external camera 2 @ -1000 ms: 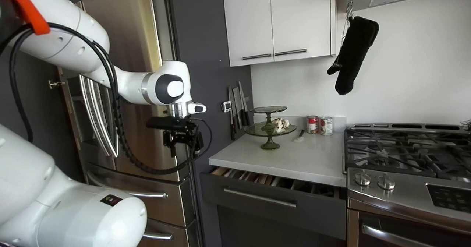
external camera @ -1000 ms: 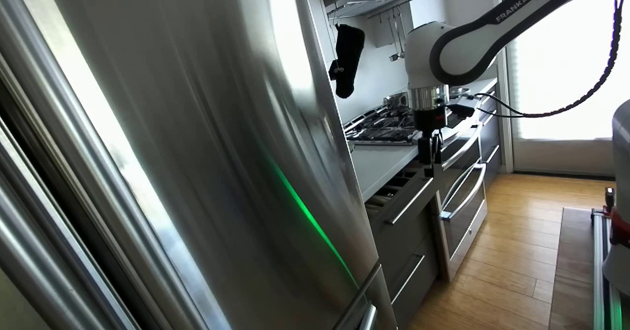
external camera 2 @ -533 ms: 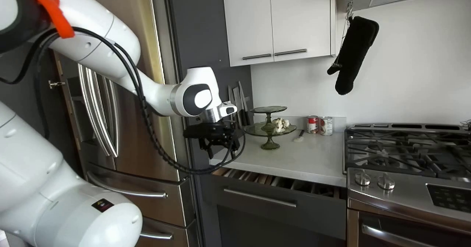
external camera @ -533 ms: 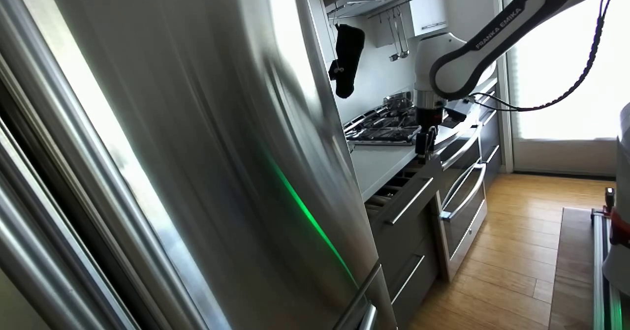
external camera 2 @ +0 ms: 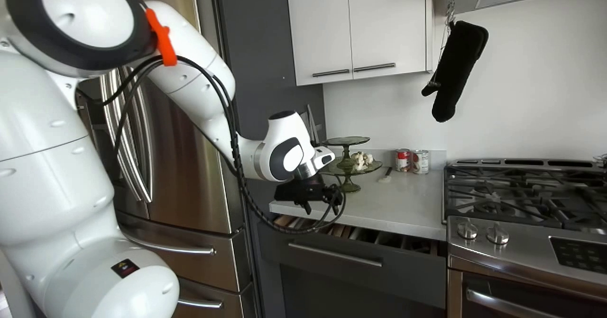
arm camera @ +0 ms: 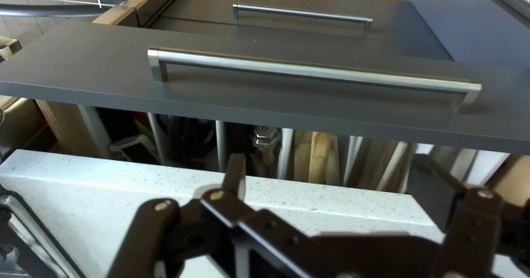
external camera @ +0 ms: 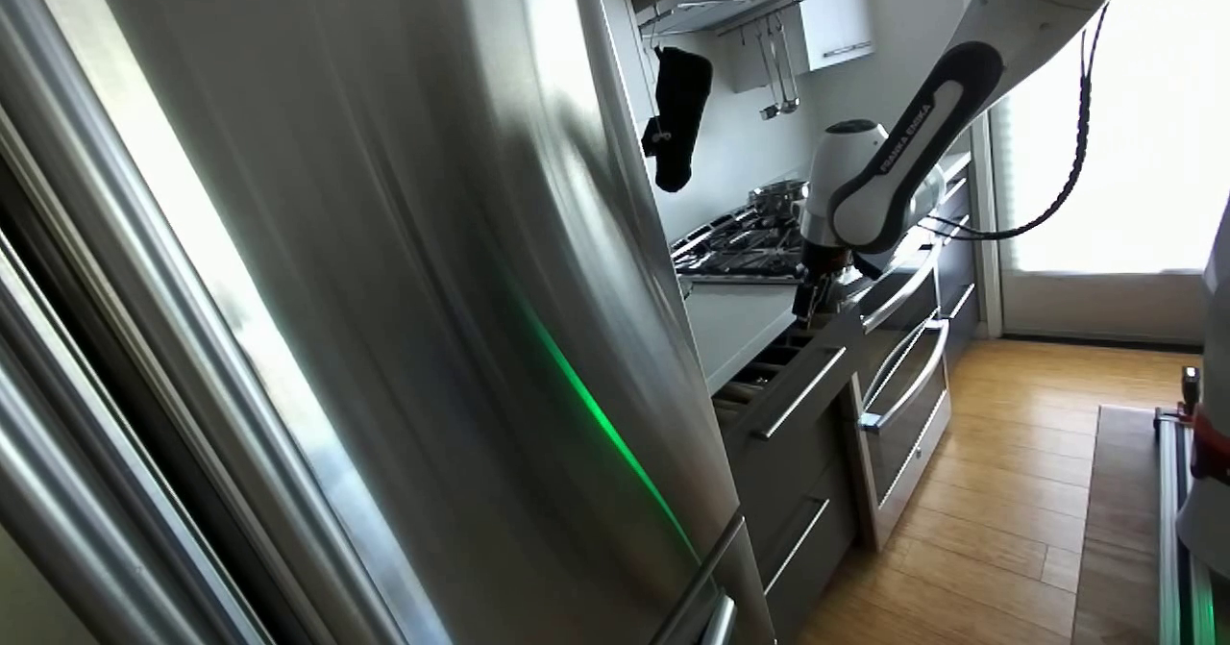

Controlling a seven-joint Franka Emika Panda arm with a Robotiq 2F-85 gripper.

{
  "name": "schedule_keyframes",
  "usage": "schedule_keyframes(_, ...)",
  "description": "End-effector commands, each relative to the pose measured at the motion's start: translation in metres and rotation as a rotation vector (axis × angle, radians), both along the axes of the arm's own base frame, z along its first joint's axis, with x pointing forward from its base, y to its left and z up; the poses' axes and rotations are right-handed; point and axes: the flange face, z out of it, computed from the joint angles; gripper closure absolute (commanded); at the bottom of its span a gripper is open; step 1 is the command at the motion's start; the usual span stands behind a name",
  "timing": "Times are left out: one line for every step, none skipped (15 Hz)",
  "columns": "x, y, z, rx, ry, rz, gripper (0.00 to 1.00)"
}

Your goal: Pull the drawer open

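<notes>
Found the shallow, flat-fronted, dark-grey drawer point(arm camera: 265, 90) part-open across the wrist frame's upper half. Held the black, two-fingered gripper point(arm camera: 327, 166) wide and empty lower down, likely for pulling from behind, through the gap; could not quite judge depth.

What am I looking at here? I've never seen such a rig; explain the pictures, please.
This is one robot arm with a two-fingered gripper. Two pictures are taken from outside it; the third is from its wrist, looking past the gripper at the drawer and its bar handle. The drawer is partly open. In an exterior view, the counter carries a green two-tier stand holding what looks like garlic, plus two cans. The gripper is open and holds nothing.
</notes>
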Motion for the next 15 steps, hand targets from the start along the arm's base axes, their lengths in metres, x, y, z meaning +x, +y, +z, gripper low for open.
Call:
schedule_keyframes(0.007,-0.005,-0.008,-0.003,-0.005,-0.007,0.0)
schedule_keyframes(0.013,-0.009,-0.016,-0.007,-0.004,-0.009,0.0)
schedule_keyframes(0.017,-0.011,-0.022,-0.008,-0.001,-0.01,0.0)
schedule_keyframes(0.021,-0.012,-0.025,-0.01,0.002,-0.011,0.0)
schedule_keyframes(0.023,-0.013,-0.026,-0.01,0.003,-0.011,0.0)
schedule_keyframes(0.024,-0.013,-0.026,-0.011,0.002,-0.011,0.0)
schedule_keyframes(0.024,-0.013,-0.025,-0.011,0.0,-0.011,0.0)
schedule_keyframes(0.024,-0.013,-0.025,-0.011,0.0,-0.011,0.0)
schedule_keyframes(0.031,-0.017,-0.029,-0.011,0.001,-0.029,0.0)
schedule_keyframes(0.034,-0.018,-0.033,0.003,0.027,-0.036,0.0)
schedule_keyframes(0.039,-0.021,-0.035,0.008,0.019,-0.049,0.0)
schedule_keyframes(0.043,-0.023,-0.038,0.015,0.021,-0.056,0.0)
schedule_keyframes(0.046,-0.026,-0.04,0.015,0.015,-0.066,0.0)
schedule_keyframes(0.05,-0.029,-0.043,0.023,0.024,-0.075,0.0)
schedule_keyframes(0.055,-0.033,-0.045,0.028,0.018,-0.085,0.0)
